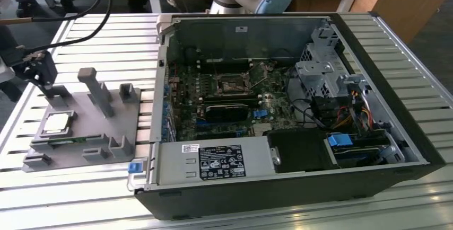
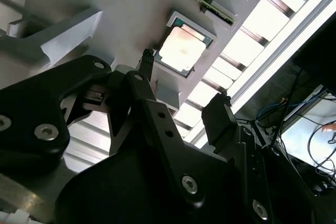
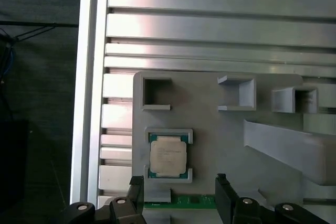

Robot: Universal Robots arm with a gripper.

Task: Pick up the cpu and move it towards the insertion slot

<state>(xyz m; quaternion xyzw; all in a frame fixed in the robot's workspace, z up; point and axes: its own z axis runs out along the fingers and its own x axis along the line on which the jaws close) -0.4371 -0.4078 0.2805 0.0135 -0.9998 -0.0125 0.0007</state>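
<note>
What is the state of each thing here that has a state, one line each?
cpu: lying flat in its pocket of the grey fixture, not gripped.
gripper: open, holding nothing.
computer case: side open, inside exposed.
insertion slot: uncovered; whether empty, cannot tell.

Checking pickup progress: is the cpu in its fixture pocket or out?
In: the cpu lies flat in the grey fixture pocket, open claw not touching.

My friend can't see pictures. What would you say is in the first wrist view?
A small square cpu with a silvery top lies in a pocket of a grey fixture on a slatted metal table. The open pincer hangs by it, one black finger at each side, holding nothing.
</note>
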